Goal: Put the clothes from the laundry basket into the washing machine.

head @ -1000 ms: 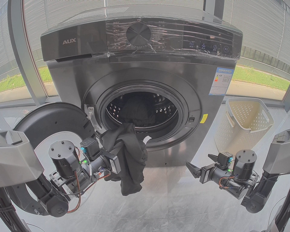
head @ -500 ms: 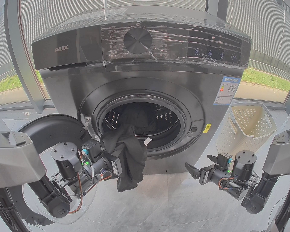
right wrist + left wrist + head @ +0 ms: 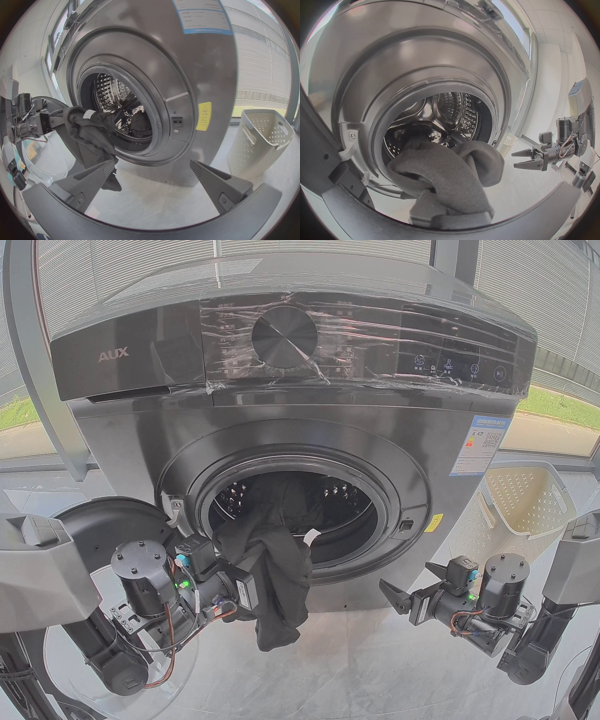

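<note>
Black garment point(image 3: 275, 571) hangs clamped in my left gripper point(image 3: 456, 218), bunched right at the lower lip of the washing machine point(image 3: 350, 427) mouth. Something dark in the drum, maybe more cloth. My right gripper point(image 3: 405, 577) gapes wide, low, near the laundry basket point(image 3: 531, 502).

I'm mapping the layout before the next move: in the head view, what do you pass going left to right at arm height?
Open washer door → black garment → right gripper, fingers apart → laundry basket.
</note>
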